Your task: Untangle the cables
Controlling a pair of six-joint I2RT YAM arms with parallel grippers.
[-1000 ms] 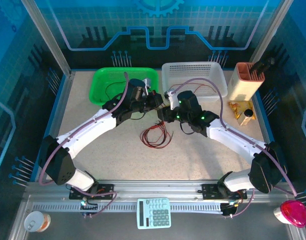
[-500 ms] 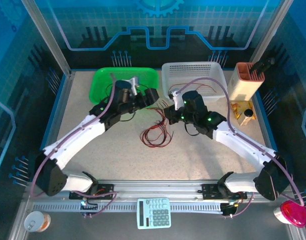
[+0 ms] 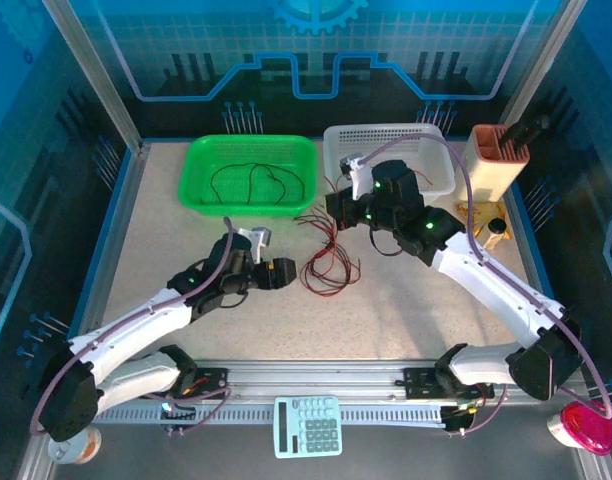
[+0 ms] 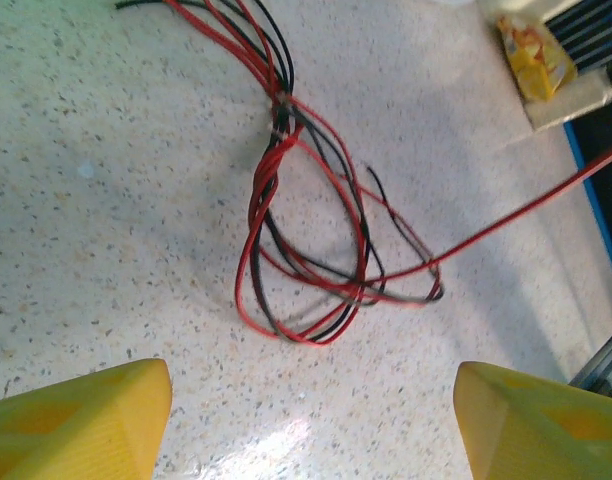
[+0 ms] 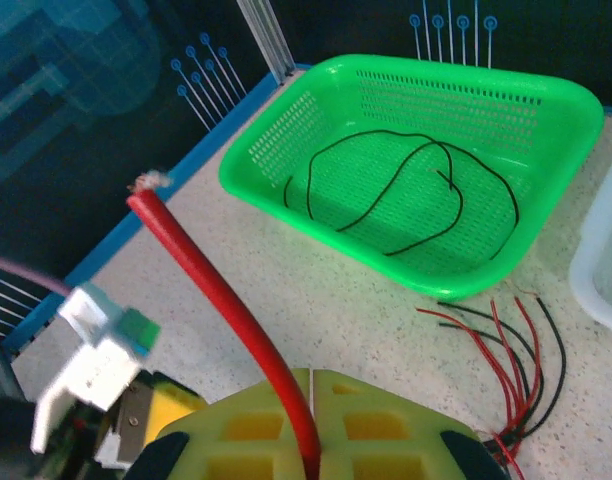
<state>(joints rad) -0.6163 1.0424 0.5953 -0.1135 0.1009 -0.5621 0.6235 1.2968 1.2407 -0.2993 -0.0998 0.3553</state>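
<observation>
Clearly these cables will handle like wire: very thin, flexible and near weightless, with some stiffness to hold a shape. Any pull on one strand will likely drag the rest with it.

My right gripper is clamped shut on a single red wire, which stands up out of my closed yellow fingers with its frayed tip free. From my left wrist I see one red strand running taut off toward the upper right. I judge it to be this same wire, though I cannot trace it all the way.

My left gripper is empty, its jaws spread wide just beside the tangle, which lies flat on the speckled table. There the red and black strands twist together at one tight crossing above a few loose loops. One black cable lies coiled alone in the green basket.

The insulation looks smooth, so a strand could slip through a pinch under tension. I would take hold close to that twisted crossing, pinning the bundle so the red wire slides out instead of towing the heap. Grabbing a loop would only tighten it. The pull should be slow and gentle, since wire this fine could kink or strip.
</observation>
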